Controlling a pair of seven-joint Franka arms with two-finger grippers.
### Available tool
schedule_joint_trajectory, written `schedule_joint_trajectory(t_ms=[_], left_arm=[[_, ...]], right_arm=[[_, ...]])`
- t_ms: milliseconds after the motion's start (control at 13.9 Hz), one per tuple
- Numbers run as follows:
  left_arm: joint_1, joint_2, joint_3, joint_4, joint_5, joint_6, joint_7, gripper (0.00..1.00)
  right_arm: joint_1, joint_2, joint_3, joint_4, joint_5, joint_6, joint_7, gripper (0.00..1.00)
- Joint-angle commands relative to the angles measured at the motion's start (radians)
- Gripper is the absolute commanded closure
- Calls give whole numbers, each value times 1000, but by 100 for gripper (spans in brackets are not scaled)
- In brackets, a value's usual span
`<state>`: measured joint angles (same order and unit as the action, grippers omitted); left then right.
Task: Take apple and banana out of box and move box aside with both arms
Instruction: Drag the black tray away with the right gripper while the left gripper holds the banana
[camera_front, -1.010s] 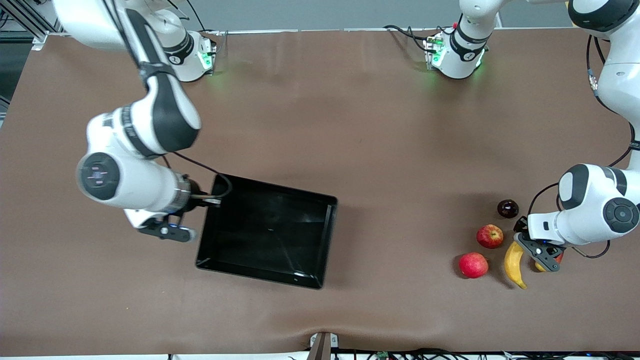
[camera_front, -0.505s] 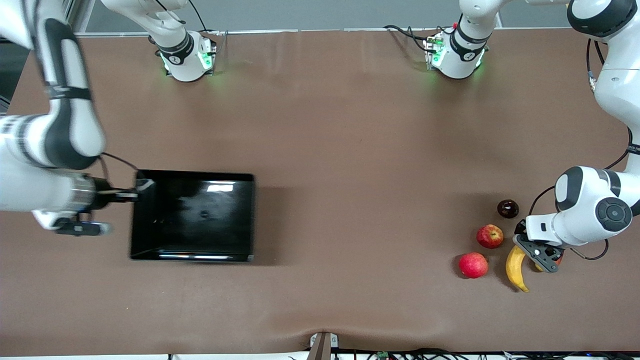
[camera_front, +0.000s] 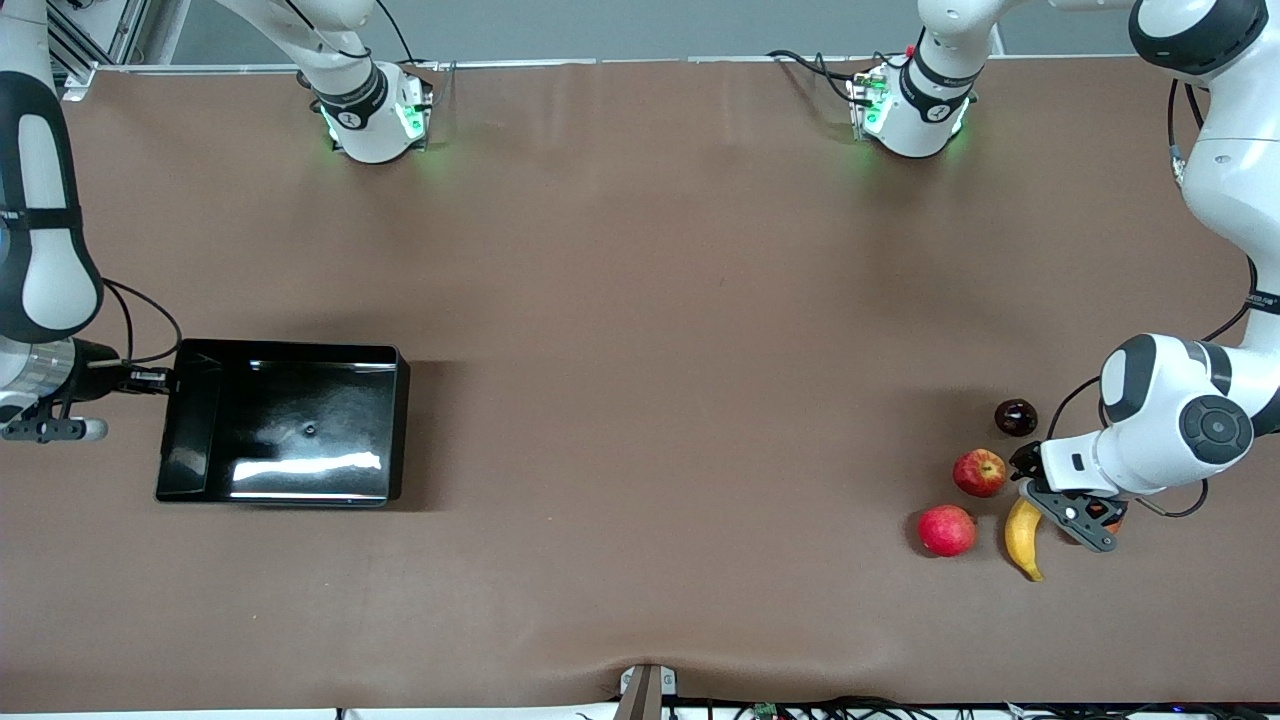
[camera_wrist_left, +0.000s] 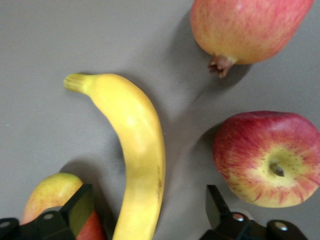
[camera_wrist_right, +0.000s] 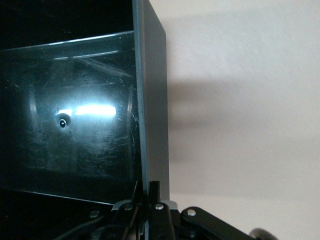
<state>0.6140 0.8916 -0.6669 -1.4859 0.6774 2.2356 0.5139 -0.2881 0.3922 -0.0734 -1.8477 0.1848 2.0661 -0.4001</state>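
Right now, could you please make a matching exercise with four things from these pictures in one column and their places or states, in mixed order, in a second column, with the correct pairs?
Things:
1. box
2. banana
3. apple
4. left gripper

Places or states:
A. lies between open fingers
B. wall pinched by the right gripper
C. open, low over the fruits
D. farther from the front camera than the plain red fruit

Pairs: 1-B, 2-A, 3-D, 4-C

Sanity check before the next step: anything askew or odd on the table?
Only the box: the right gripper pinches its wall and it sits tilted. Left gripper is open around the banana. No spills or damage.
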Motion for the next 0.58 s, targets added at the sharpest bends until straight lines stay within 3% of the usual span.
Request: schedule_joint_trajectory(t_ms=[0, 361, 433, 505], left_arm=[[33, -42, -40, 2, -30, -34, -3, 0], [110, -92, -172, 9, -120, -139, -41, 0], [112, -117, -186, 9, -122, -172, -73, 0], [113, -143, -206, 9, -122, -210, -125, 0]], right_arm=[[-60, -29, 29, -39, 38, 26, -55, 100], [-99, 8, 29, -68, 71, 68, -143, 99], [-95, 16, 30, -73, 71, 68, -143, 70], [-97, 31, 29, -71, 71, 69, -144, 10]])
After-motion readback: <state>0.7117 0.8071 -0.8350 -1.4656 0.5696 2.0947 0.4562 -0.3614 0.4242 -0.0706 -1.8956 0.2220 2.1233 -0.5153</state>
